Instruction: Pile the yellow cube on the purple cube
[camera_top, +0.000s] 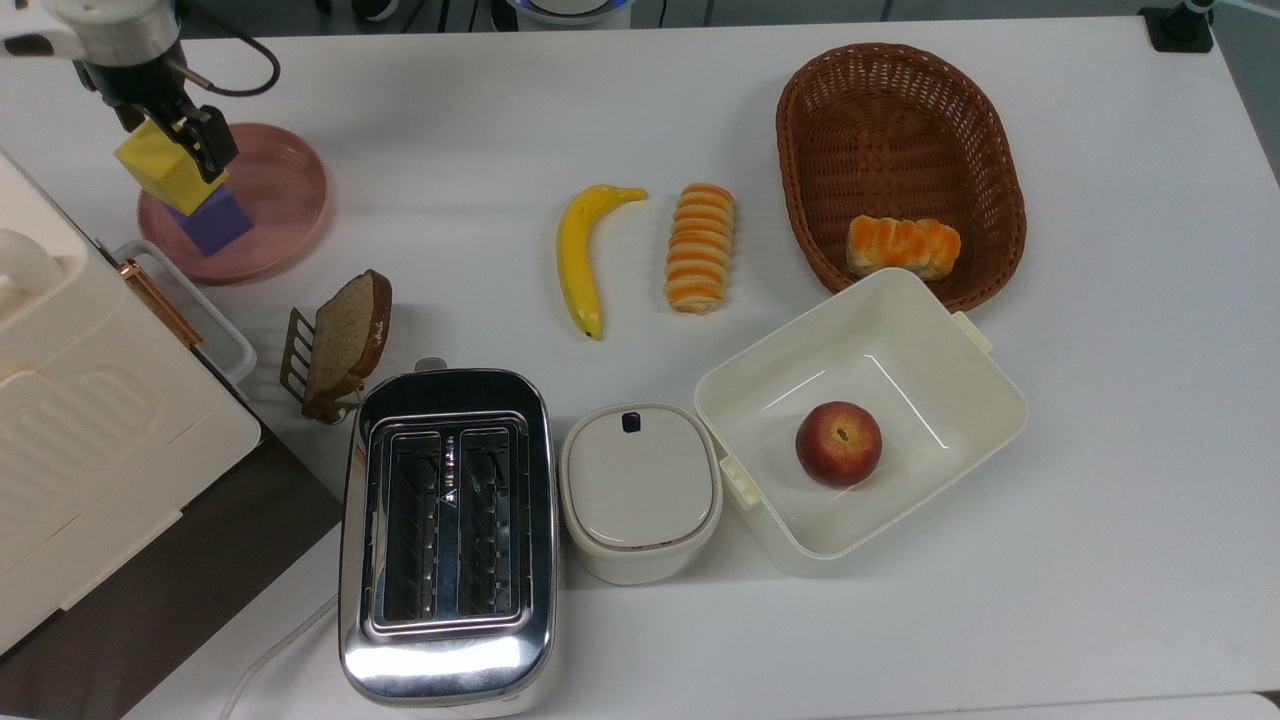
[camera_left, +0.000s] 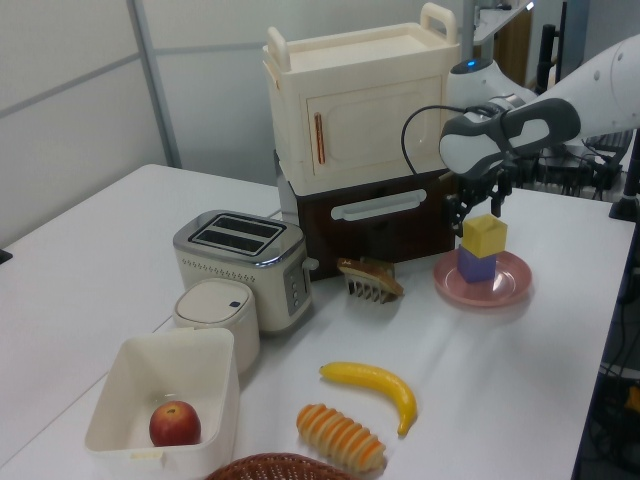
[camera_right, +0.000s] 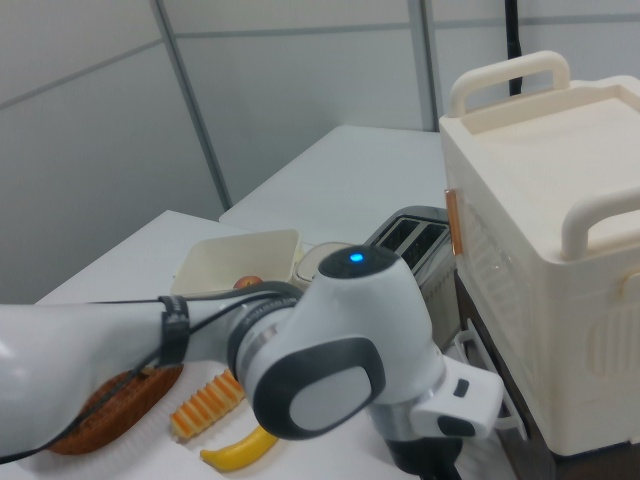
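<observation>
One broad white table (camera_top: 1100, 560) carries everything, with pale panelled walls behind it in the left view and the right view. At the top view's left edge stands a cream cabinet (camera_left: 355, 105) with two handles on its roof, set on a dark brown base. In front of it, in the left view, are a chrome two-slot toaster (camera_top: 447, 535), a small cream lidded container (camera_top: 640, 490), and an open cream box (camera_top: 960, 380) holding a red apple (camera_top: 839, 443). A slice of brown bread (camera_top: 347, 338) leans in a small rack. Near the middle of the table lie a yellow banana (camera_top: 578, 255) and a striped orange-and-cream roll (camera_top: 699, 246); a brown wicker basket (camera_top: 900, 110) holds an orange bun (camera_top: 903, 246).

On a round pink plate (camera_top: 285, 190) near the top view's upper left corner sits the purple cube (camera_top: 213, 223), a matte blue-violet block. The yellow cube (camera_left: 484, 235), pale and matte with smooth faces, rests squarely on top of it in the left view, touching it, roughly the same size.

The gripper (camera_left: 478, 200) hangs just above the yellow cube. In the left view its dark fingers (camera_left: 497, 193) appear spread and clear of the cube's top, so the jaws look released. In the right view the arm's grey-and-white joint with a blue light fills the foreground.
</observation>
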